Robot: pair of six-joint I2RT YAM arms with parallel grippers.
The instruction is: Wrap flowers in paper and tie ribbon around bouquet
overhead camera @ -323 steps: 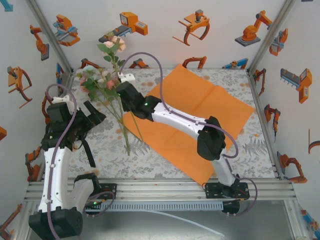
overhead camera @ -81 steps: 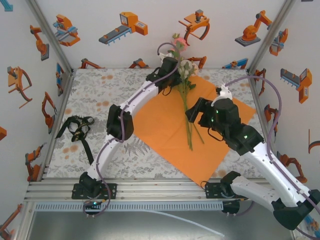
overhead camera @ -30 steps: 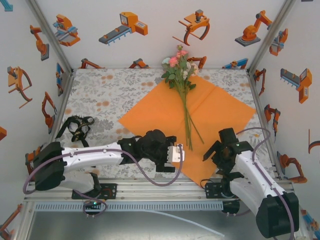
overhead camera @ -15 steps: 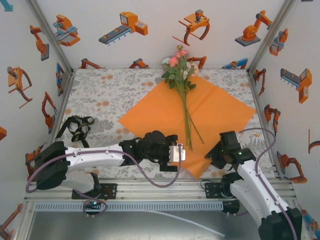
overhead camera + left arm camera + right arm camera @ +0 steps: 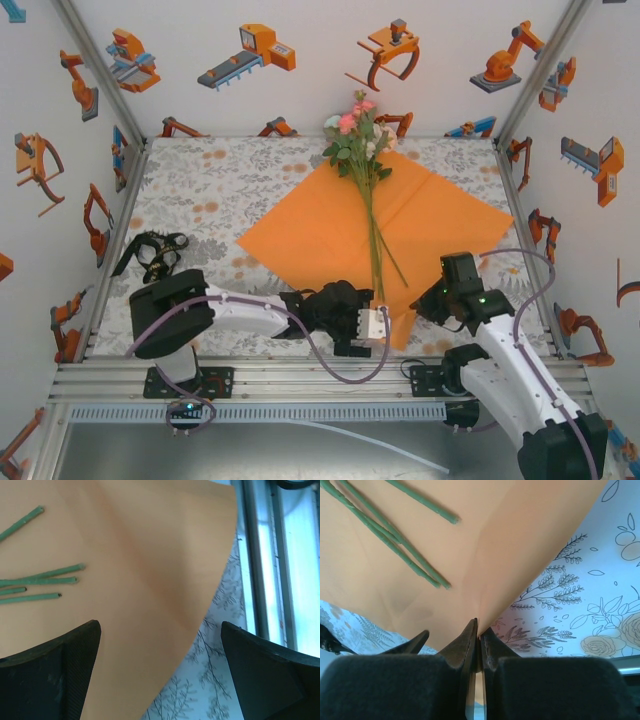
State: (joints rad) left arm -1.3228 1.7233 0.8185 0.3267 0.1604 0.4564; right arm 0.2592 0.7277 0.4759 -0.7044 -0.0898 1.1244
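Right wrist view has the right gripper pinched tight on the edge of the paper, the orange sheet rising out of the closed tips and off the tablecloth. A second ago those jaws stood spread beside that edge, so the grab is fresh.

The left gripper has swung across from the left and now hangs over the sheet's near corner with its fingers set wide apart, holding nothing. The cut stem ends lie just beyond it on the orange.

Farther up the table, the flowers lie where they lay a second ago: stems running down the middle of the sheet, blooms past its far corner against the back wall. The paper itself is spread flat as before, apart from the pinched edge. The ribbon sits untouched in a heap on the cloth at the left, well apart from the sheet.

Judged from this, laying the flowers is done and wrapping is starting: with one edge held, the likely next step is folding that side over the stems. Thin paper may crease or drag the stems askew.
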